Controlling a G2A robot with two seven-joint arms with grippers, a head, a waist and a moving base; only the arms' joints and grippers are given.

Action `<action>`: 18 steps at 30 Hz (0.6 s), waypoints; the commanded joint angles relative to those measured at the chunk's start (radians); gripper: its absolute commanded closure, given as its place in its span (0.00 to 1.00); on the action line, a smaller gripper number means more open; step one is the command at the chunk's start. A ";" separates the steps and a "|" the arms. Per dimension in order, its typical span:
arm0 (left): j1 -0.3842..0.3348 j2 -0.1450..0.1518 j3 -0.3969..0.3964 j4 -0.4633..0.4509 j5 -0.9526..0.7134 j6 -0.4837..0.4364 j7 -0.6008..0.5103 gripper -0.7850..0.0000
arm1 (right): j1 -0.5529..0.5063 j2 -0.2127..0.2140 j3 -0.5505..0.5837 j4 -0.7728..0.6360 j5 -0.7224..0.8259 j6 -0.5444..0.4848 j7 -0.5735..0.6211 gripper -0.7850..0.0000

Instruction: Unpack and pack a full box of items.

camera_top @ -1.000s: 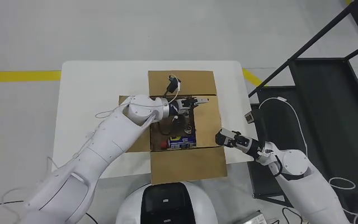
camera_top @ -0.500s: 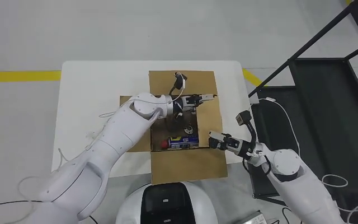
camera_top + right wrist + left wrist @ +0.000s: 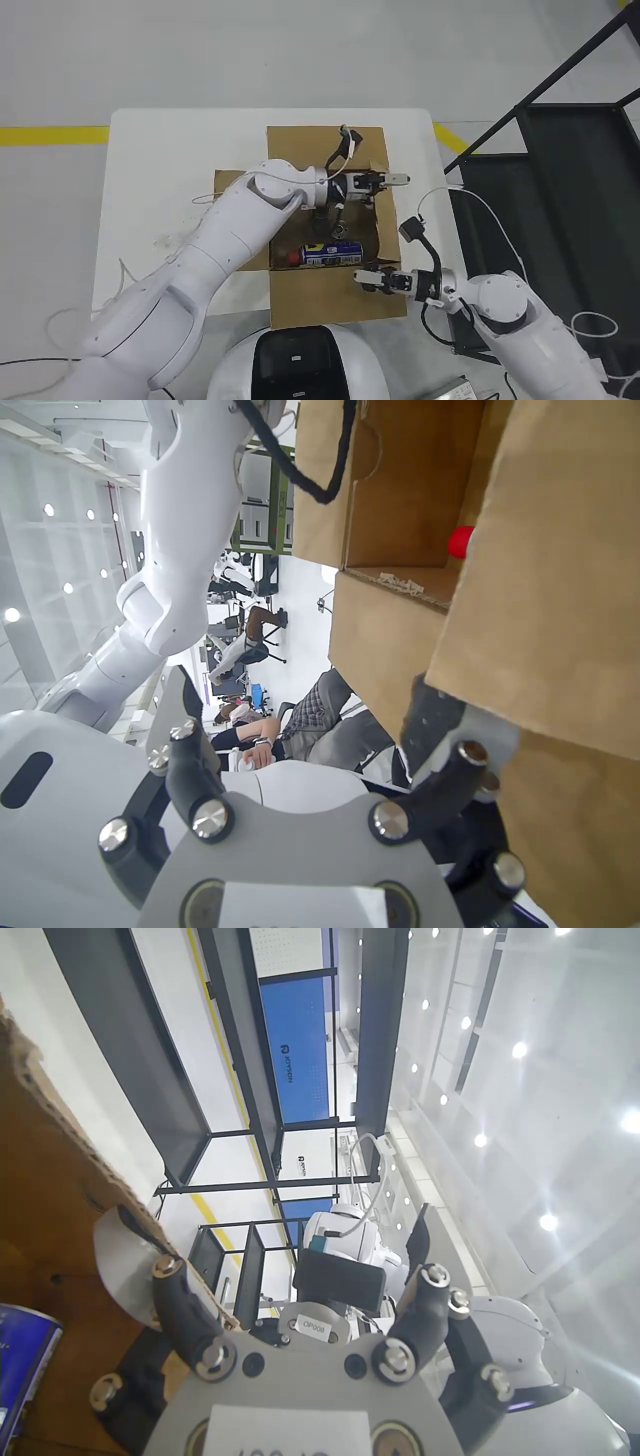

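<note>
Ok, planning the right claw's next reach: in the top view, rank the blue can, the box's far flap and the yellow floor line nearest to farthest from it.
From the right claw:
1. blue can, lying inside the box.
2. far flap, across the opening.
3. yellow floor line, on the floor past the table.

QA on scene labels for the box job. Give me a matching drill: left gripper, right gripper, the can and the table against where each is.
1. left gripper
2. right gripper
3. blue spray can
4. white table

A. lying inside the cardboard box
B. under the box
C. at the box's near flap
D. at the far end of the box's right-hand flap

Pairs: 1-D, 2-C, 3-A, 4-B
</note>
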State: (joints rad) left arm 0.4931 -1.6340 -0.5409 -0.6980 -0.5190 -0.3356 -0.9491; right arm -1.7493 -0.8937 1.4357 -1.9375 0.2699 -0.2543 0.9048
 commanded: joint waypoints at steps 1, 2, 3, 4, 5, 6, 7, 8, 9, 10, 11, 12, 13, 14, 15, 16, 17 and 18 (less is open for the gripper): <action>-0.002 -0.008 0.001 0.014 0.002 -0.004 0.000 0.00 | -0.012 0.001 0.009 -0.005 0.003 -0.006 0.011 0.00; -0.003 -0.012 0.000 0.020 -0.001 -0.005 -0.004 0.00 | -0.018 0.002 0.012 -0.007 0.003 -0.006 0.013 0.00; -0.003 -0.016 -0.001 0.027 -0.005 -0.006 -0.009 0.00 | -0.022 0.002 0.015 -0.009 0.002 -0.007 0.008 0.00; -0.004 -0.020 -0.003 0.032 -0.010 -0.008 -0.015 0.00 | -0.025 0.001 0.018 -0.006 0.008 -0.009 -0.006 0.00; -0.004 -0.023 -0.004 0.037 -0.013 -0.013 -0.021 0.00 | -0.024 0.000 0.020 0.000 0.022 -0.008 -0.020 0.00; -0.004 -0.027 -0.004 0.042 -0.014 -0.016 -0.028 0.00 | -0.022 -0.001 0.025 0.010 0.045 -0.010 -0.039 0.00; -0.003 -0.030 -0.005 0.048 -0.013 -0.020 -0.033 0.00 | -0.019 -0.003 0.030 0.019 0.071 -0.018 -0.051 0.00; -0.003 -0.032 -0.006 0.055 -0.012 -0.024 -0.036 0.00 | -0.018 -0.003 0.038 0.027 0.093 -0.030 -0.055 0.00; -0.003 -0.034 -0.007 0.063 -0.011 -0.029 -0.039 0.00 | -0.020 -0.003 0.050 0.036 0.110 -0.041 -0.056 0.00; -0.003 -0.036 -0.009 0.071 -0.010 -0.032 -0.044 0.00 | -0.024 -0.003 0.067 0.046 0.131 -0.057 -0.063 0.00; -0.003 -0.038 -0.013 0.079 -0.013 -0.035 -0.048 0.00 | -0.033 -0.003 0.083 0.053 0.155 -0.072 -0.066 0.00; -0.003 -0.039 -0.018 0.086 -0.016 -0.038 -0.054 0.00 | -0.042 -0.003 0.098 0.058 0.177 -0.086 -0.062 0.00; -0.002 -0.039 -0.023 0.092 -0.022 -0.042 -0.061 0.00 | -0.051 -0.003 0.114 0.064 0.193 -0.098 -0.062 0.00; -0.001 -0.040 -0.027 0.097 -0.025 -0.047 -0.069 0.00 | -0.061 -0.003 0.128 0.067 0.206 -0.109 -0.067 0.00; 0.000 -0.040 -0.031 0.102 -0.026 -0.051 -0.077 0.00 | -0.070 -0.003 0.139 0.070 0.218 -0.117 -0.069 0.00; 0.002 -0.040 -0.035 0.104 -0.025 -0.056 -0.083 0.00 | -0.078 -0.003 0.149 0.073 0.228 -0.123 -0.073 0.00; 0.005 -0.039 -0.039 0.107 -0.025 -0.061 -0.089 0.00 | -0.085 -0.004 0.158 0.076 0.235 -0.128 -0.082 0.00; 0.008 -0.038 -0.043 0.107 -0.024 -0.068 -0.095 0.00 | -0.091 -0.005 0.166 0.079 0.245 -0.136 -0.095 0.00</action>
State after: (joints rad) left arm 0.4985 -1.6729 -0.5804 -0.5915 -0.5442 -0.3978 -1.0391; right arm -1.8352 -0.8978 1.5947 -1.8613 0.5067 -0.3845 0.8208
